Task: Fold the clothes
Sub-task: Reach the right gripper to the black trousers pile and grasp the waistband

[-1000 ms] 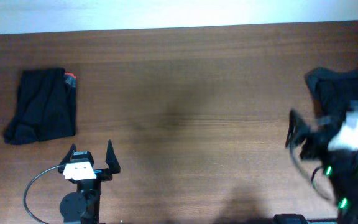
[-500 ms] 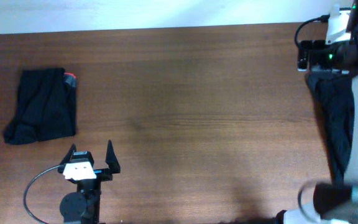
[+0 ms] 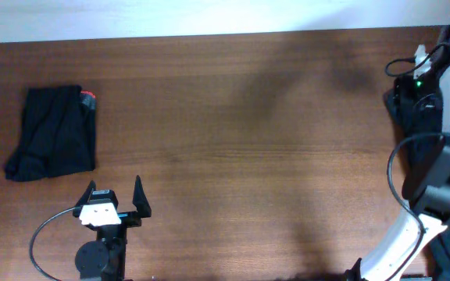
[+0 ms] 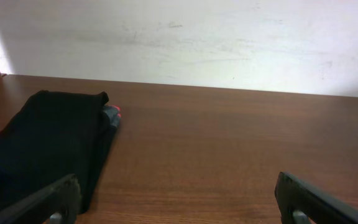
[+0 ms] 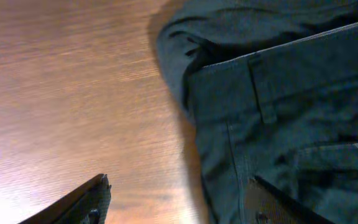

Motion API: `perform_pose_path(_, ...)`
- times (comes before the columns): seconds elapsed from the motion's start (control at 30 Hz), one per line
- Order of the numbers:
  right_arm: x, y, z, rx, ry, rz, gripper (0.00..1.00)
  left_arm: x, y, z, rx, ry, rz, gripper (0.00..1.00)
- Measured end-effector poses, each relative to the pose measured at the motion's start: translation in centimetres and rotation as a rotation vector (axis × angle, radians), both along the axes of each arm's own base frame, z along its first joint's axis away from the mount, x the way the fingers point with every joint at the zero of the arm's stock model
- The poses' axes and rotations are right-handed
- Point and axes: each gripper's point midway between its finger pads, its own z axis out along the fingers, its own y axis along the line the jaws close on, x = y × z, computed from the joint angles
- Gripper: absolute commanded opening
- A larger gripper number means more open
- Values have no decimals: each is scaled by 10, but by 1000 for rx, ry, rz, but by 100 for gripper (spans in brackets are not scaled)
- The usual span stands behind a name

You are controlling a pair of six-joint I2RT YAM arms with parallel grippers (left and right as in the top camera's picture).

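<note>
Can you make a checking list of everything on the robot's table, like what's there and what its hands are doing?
Surface: brown wooden table.
Job's things: folded dark garment with red tag, left; unfolded dark garment, right edge.
Clutter: nothing seen.
Grippers: left gripper open over bare wood; right gripper open, straddling the unfolded garment's edge.
Cables: black cable loop by the left arm; another cable along the right arm.
Surroundings: pale wall behind.

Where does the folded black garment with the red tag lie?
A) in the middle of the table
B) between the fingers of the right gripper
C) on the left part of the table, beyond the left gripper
C: the folded garment lies on the table at the left, beyond the open left gripper.
</note>
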Motion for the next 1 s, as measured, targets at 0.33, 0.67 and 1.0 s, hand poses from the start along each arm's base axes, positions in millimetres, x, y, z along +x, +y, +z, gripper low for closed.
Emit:
perform_pose_path(0.33,0,-19,-53,-67,107,-19,74,0,0,0,0,0,0,99)
perform_pose_path(0.67,6,-35,-67,-130,110,-28,76,0,0,0,0,0,0,99)
perform_pose_path(1.0,-1,-48,-67,-138,118,-51,58,0,0,0,0,0,0,100)
